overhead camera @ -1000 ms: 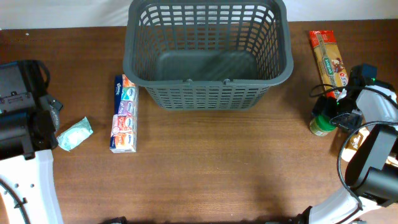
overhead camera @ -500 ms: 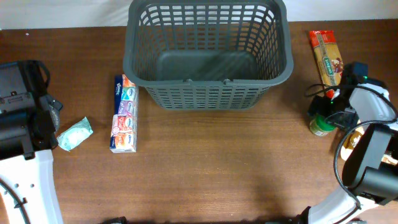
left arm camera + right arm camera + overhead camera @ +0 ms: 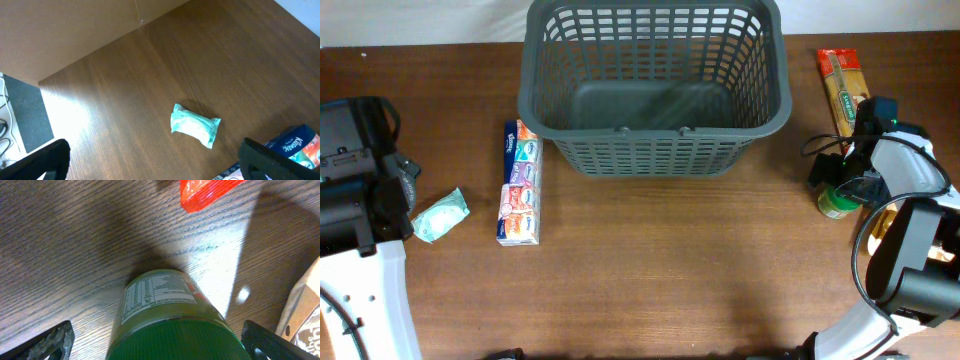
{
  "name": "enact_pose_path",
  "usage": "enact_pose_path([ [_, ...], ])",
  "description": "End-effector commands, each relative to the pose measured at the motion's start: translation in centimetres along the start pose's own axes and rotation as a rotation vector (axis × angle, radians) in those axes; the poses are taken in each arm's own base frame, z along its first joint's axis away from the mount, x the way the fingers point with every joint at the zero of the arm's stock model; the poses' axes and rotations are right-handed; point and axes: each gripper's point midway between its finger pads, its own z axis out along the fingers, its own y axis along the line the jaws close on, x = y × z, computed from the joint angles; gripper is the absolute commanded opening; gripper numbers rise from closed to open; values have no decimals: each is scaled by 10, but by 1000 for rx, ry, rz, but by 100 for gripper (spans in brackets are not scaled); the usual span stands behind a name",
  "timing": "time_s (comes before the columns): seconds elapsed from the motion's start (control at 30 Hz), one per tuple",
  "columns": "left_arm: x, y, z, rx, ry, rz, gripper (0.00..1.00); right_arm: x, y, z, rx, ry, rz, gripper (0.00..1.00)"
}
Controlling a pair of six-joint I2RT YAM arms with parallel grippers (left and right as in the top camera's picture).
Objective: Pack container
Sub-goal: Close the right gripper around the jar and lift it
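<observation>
The green-lidded labelled jar near the right edge of the tabletop could be toppled if clipped off-centre by the wide-spread right gripper.

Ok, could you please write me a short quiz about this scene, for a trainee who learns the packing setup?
1. True or false: the container already holds an item.
2. The open right gripper hangs over which thing? A) tissue pack B) green-lidded jar C) pasta packet
3. Fill in: the mint-green packet lies on the robot's ___ side.
Key: 1 false; 2 B; 3 left.
</observation>
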Motion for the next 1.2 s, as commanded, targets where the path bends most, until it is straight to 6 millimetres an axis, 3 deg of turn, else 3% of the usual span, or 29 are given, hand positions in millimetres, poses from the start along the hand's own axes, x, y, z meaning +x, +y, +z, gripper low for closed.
enact_pose_path([
  [0.0, -2, 0, 0, 2, -1, -4, 99, 3, -2, 10, 25, 28, 6, 99],
  [0.57, -2, 1, 0, 1, -1, -3, 99, 5, 16, 18, -71, 53, -31, 99],
  [1.17, -2, 0, 0, 2, -1, -4, 99, 3, 6, 22, -65, 56, -10, 99],
])
